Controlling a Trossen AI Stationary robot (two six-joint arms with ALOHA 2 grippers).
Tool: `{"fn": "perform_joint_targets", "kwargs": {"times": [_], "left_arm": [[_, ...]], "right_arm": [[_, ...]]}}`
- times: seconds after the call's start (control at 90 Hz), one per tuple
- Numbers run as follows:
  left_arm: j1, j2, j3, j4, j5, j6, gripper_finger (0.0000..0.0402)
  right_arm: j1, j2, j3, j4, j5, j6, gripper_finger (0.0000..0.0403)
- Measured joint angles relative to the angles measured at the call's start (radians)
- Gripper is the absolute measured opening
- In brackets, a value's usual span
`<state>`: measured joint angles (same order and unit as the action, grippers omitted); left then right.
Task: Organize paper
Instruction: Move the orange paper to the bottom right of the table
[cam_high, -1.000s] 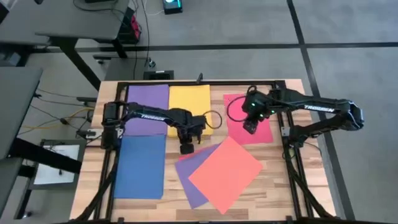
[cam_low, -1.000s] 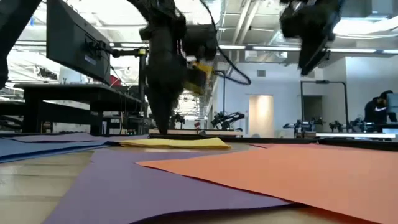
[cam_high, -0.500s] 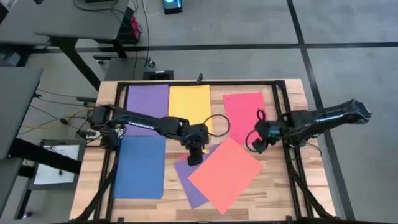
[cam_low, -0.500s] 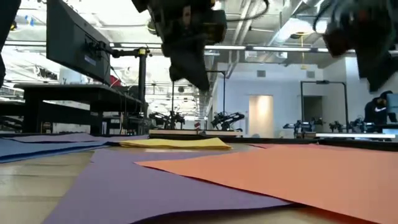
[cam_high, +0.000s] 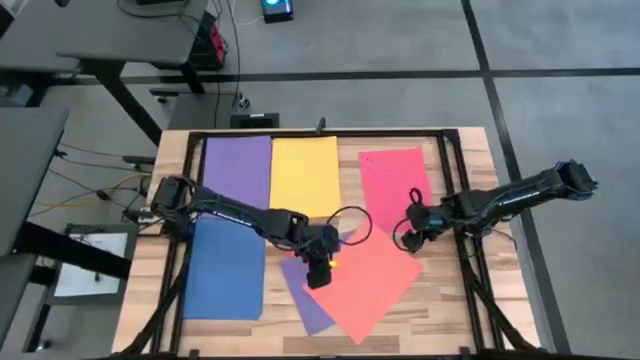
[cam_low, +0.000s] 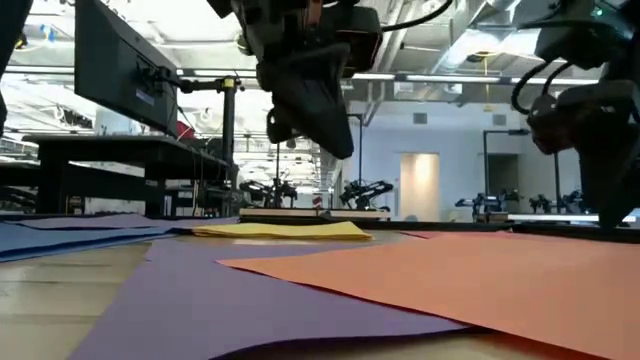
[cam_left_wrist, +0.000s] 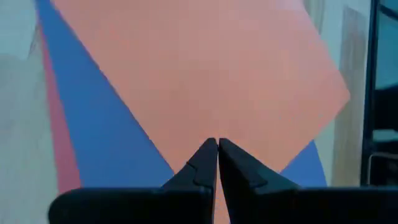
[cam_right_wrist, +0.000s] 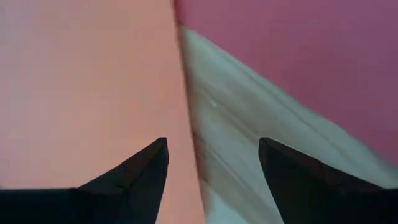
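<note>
Since the earlier frame the left gripper (cam_high: 318, 274) has moved above the orange-coral sheet (cam_high: 368, 285) mid-bench, fingers clenched, holding nothing. The right gripper (cam_high: 412, 232), fingers released, hovers between that sheet and the red-pink sheet (cam_high: 392, 175).

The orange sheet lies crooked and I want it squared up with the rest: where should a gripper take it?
By the far-right corner of the orange sheet, from the right. It lies flat and tilted over the purple sheet, and that edge rests on bare table where the open right gripper hovers.
</note>
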<state>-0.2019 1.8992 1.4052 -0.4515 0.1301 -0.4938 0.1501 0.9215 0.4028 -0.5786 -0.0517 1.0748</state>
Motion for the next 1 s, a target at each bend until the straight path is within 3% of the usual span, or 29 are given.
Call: {"fn": "perform_joint_targets", "kwargs": {"times": [0.233, 0.456, 0.611, 0.744, 1.0], "left_arm": [[-0.018, 0.000, 0.000, 0.149, -0.046, -0.094, 0.0000], [-0.022, 0.065, -0.003, 0.284, -0.099, -0.149, 0.0000], [-0.022, 0.172, 0.008, 0.365, -0.039, -0.223, 0.0000], [-0.022, 0.259, 0.026, 0.449, 0.022, -0.288, 0.0000], [-0.022, 0.310, 0.040, 0.429, 0.027, -0.328, 0.0000]], "right_arm": [[0.014, 0.004, -0.050, 0.126, -0.002, -0.111, 0.0240], [0.036, 0.049, -0.149, 0.306, -0.013, -0.059, 0.0240], [0.066, 0.058, -0.161, 0.376, -0.013, -0.056, 0.0240], [0.118, 0.073, -0.164, 0.492, -0.119, -0.050, 0.0240], [0.198, 0.135, -0.163, 0.561, -0.114, -0.014, 0.0237]]}}
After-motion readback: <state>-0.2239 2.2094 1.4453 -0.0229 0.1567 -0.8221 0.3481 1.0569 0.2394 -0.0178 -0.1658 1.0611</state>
